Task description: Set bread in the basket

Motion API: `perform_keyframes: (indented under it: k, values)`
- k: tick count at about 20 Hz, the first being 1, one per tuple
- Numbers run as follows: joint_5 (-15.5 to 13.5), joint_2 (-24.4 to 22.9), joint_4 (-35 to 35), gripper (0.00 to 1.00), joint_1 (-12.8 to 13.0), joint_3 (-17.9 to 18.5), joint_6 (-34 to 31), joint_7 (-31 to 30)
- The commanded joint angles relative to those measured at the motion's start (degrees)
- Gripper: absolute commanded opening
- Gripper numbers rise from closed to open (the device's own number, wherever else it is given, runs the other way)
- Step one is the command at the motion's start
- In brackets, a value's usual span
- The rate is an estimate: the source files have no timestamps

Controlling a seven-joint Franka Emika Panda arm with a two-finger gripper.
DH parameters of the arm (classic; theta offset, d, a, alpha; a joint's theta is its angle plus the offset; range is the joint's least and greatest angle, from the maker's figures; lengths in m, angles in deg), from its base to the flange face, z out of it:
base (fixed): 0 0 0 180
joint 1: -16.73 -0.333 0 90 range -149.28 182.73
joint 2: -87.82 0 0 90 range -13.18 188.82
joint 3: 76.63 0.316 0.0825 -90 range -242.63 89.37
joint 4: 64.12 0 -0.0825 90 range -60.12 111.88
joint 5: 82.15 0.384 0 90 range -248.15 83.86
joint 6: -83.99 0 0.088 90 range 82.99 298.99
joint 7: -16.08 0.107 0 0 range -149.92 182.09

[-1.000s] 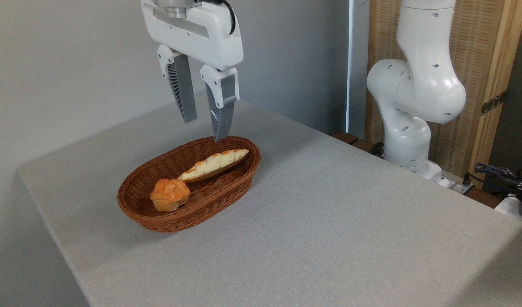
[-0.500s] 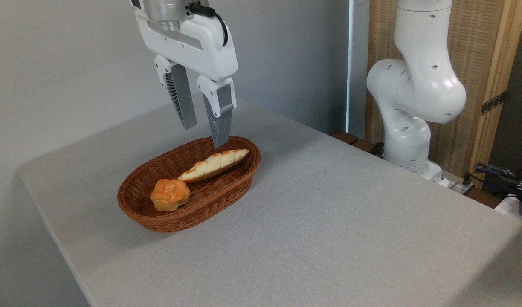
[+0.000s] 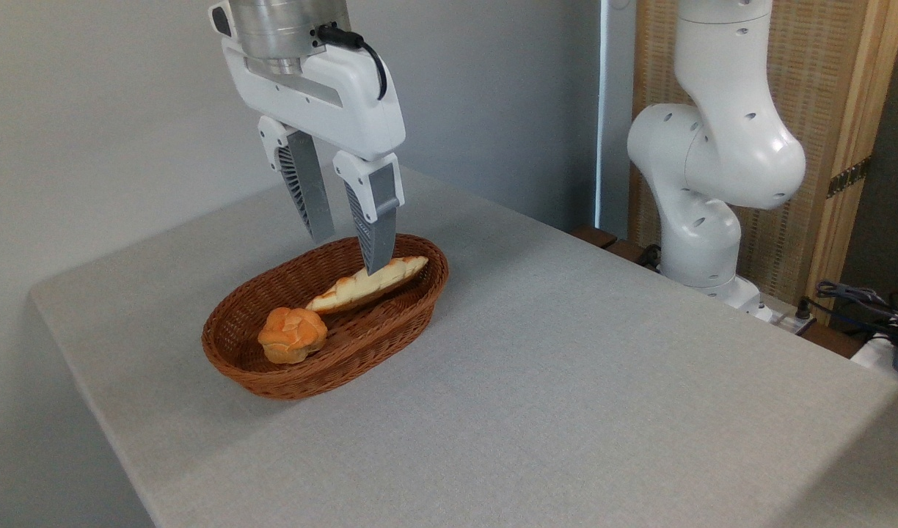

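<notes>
A grey table [image 3: 566, 381] fills most of the picture, running from the lower right up toward the wall at the back. On its left part, a little below the middle of the frame, sits an oval brown wicker basket [image 3: 287, 378] with a thick braided rim.

The bread [image 3: 353, 286], a long braided loaf with a golden crust and paler seams, lies inside the basket. It stretches along the far right half of the basket, its right end resting up near the rim and its left end pointing down toward the middle. Just beside that left end, in the near left part of the basket, sits a small round orange bun [image 3: 292, 334].

The gripper [image 3: 346, 253] hangs from the upper left of the frame, pointing down over the far end of the basket. Its two grey ribbed fingers are spread apart with a clear gap between them, and nothing is held there. The right finger [image 3: 372, 220] has its tip in front of the loaf's upper part; from here I cannot tell whether it touches the crust or only hovers over it. The left finger ends above the basket's back rim.

At the upper right stands the white jointed body of the arm [image 3: 713, 161], in front of a wooden panel. Some cables [image 3: 860, 301] lie at the right edge, past the table.
</notes>
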Motion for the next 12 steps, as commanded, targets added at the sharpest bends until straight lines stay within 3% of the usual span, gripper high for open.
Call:
perform_keyframes:
  k: [1,6,8,12]
  values:
    - [0.67,-0.48,0.35,1.00,-2.21,-2.75,2.12,0.22]
    - [1.02,-2.32,3.17,1.00,-0.45,-1.70,3.10,0.22]
    - [1.55,-3.11,4.92,1.00,2.18,0.67,4.94,0.22]
    - [1.55,-3.21,5.37,1.00,2.45,1.03,5.65,0.31]
